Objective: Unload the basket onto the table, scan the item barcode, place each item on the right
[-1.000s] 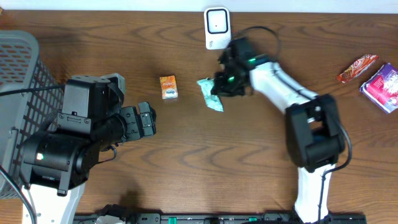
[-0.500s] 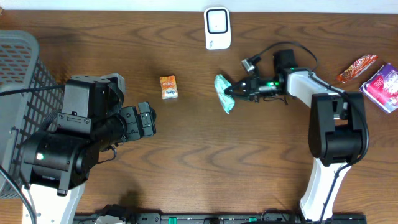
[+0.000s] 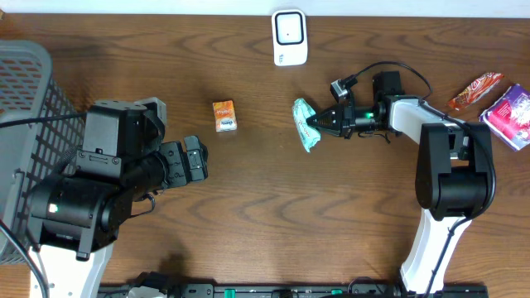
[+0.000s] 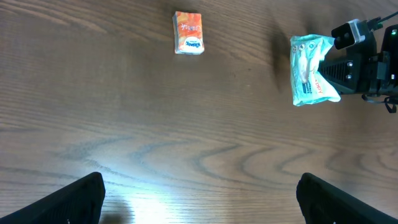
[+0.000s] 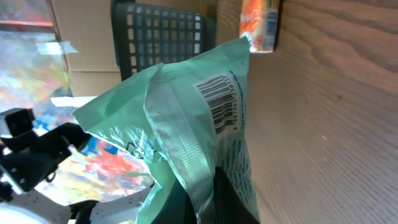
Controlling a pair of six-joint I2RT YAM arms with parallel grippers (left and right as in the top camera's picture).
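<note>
The right gripper is pinching one end of a light green packet; its two fingers are pressed tight on it; the packet sticks out to the left of the gripper, over the brown table; a dark shadow lies beside it, so it looks lifted a little. In the right wrist view a barcode shows on the packet, black lines on a white patch. The white scanner stands at the far edge of the table; the packet is near it but not touching it.

The left gripper is spread wide with nothing in it; its dark fingers show at the bottom corners of the left wrist view, with bare wood between them. A small orange box lies flat between that gripper and the packet; a grey basket sits at the left edge; a red wrapper and a purple pack lie at the right edge, just beside each other.
</note>
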